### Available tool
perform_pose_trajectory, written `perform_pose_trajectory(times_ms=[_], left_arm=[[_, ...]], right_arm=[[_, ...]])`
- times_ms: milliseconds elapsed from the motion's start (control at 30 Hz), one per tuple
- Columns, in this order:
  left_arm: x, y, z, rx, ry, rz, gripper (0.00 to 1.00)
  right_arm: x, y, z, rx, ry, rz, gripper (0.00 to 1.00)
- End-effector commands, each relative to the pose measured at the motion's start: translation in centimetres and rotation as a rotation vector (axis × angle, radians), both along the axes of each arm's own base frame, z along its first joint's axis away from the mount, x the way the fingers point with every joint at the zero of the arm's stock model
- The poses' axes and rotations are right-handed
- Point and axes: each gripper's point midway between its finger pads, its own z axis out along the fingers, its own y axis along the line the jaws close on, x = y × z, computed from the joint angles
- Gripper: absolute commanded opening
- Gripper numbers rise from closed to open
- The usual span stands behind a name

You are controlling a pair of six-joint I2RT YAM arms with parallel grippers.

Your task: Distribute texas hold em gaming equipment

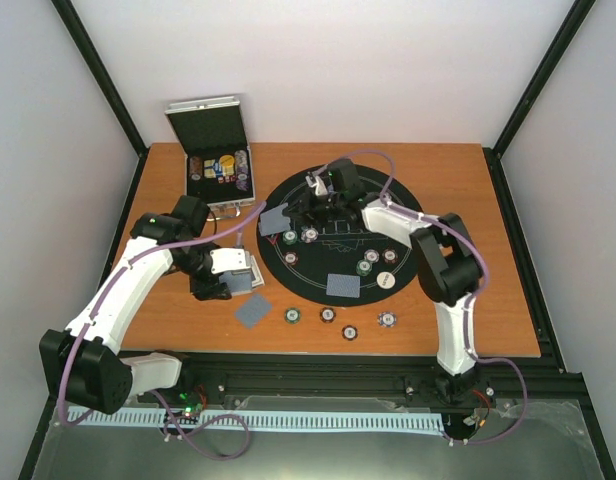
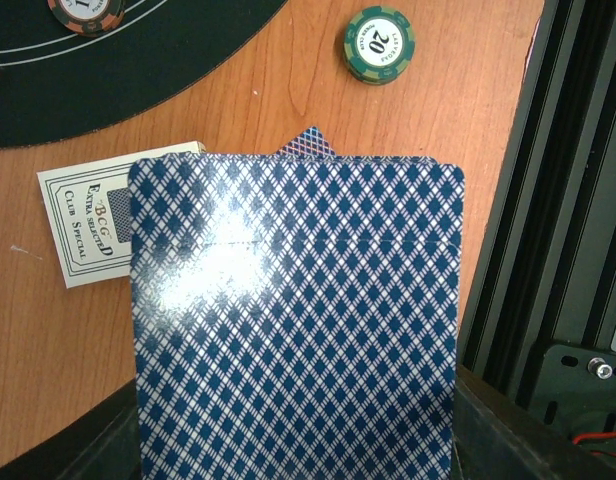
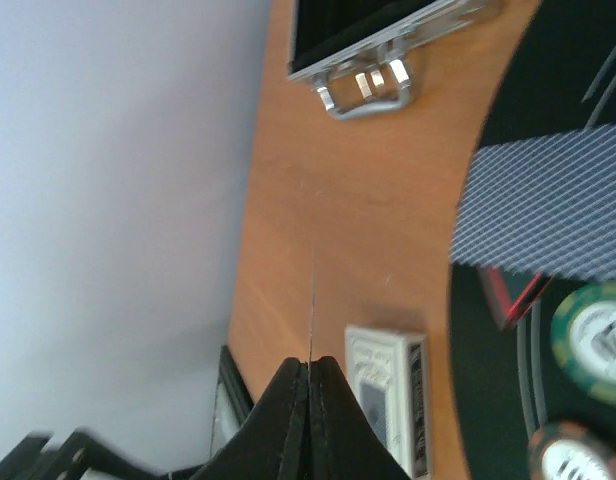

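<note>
1. Deck of blue-and-white diamond-backed playing cards (image 2: 293,320) is clamped in the left gripper (image 1: 238,272), its back towards the wrist camera. Dark fingers show at both lower corners.
2. A white printed card box (image 2: 83,225) lies flat on the orange-brown wooden table (image 1: 468,300), partly hidden behind the deck.
3. A green striped poker chip marked 20 (image 2: 381,42) lies on the table beyond the deck, apart from it.
4. The right gripper (image 3: 310,365) has its black fingers pressed together, at the far left part of the round black felt mat (image 1: 318,272). A thin line runs out from the seam; I cannot tell whether it is a card seen edge-on.
5. A single face-down card (image 3: 548,210) overlaps the mat's edge. A red triangle marker (image 3: 513,298) shows just below it.
6. In the top view, a second card (image 1: 342,285) lies on the mat and a third card (image 1: 254,312) on the table. Four table chips (image 1: 328,314) lie between mat and near edge. Two chip clusters (image 1: 309,235) sit on the mat, with a white button disc (image 1: 386,280) beside one.
7. A silver hinged case (image 1: 220,170) stands open at the far left, with chips inside.
</note>
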Motion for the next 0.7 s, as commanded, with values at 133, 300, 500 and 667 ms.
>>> perform_pose_trajectory(times_ms=[133,300,500,667], left_arm=[[-0.3,-0.3,1.4,-0.029,-0.021,-0.01,0.01],[-0.4,-0.3,1.2,-0.028,-0.014,-0.009,0.01],[-0.3,-0.3,1.2,-0.03,-0.016,-0.005,0.01],[-0.3,-0.2,1.3,-0.024,-0.022,-0.001,0.01]], right_arm=[[4.2,1.1,-7.4,-0.175,0.089,0.012,0.03],[5.2,0.9,-8.7,-0.248,0.089,0.001,0.06],[4.8,-0.3,-5.8,-0.291,0.021,-0.01,0.29],[3.1,-1.4,-2.8,-0.275,-0.022,-0.029,0.46]])
